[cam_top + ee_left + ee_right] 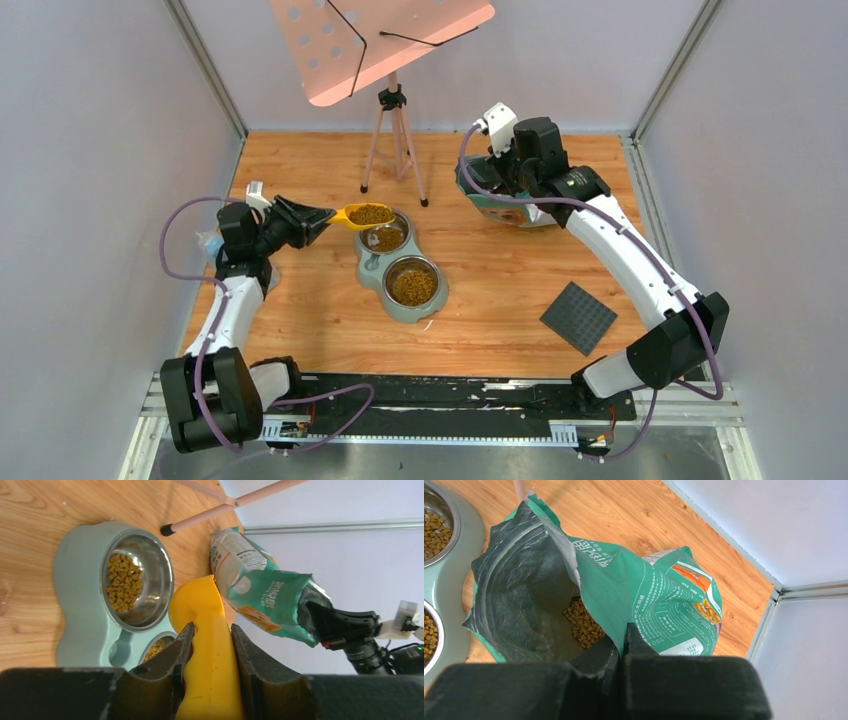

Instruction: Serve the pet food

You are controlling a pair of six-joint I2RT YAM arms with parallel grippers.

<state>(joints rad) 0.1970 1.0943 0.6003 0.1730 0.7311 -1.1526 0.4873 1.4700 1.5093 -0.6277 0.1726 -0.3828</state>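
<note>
While right hand [623,634] pinches bag [649,595], left hand [212,629] clamps level scoop [197,602] of pet food [371,213].

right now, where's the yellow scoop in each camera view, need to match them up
Top external: yellow scoop left of centre, loaded with kibble, beside the feeder's far bowl.
Left wrist: bottom centre, handle clamped in the left tool.
Right wrist: not in it.
Shared landmark: the green twin-bowl feeder, in all three views.
</note>
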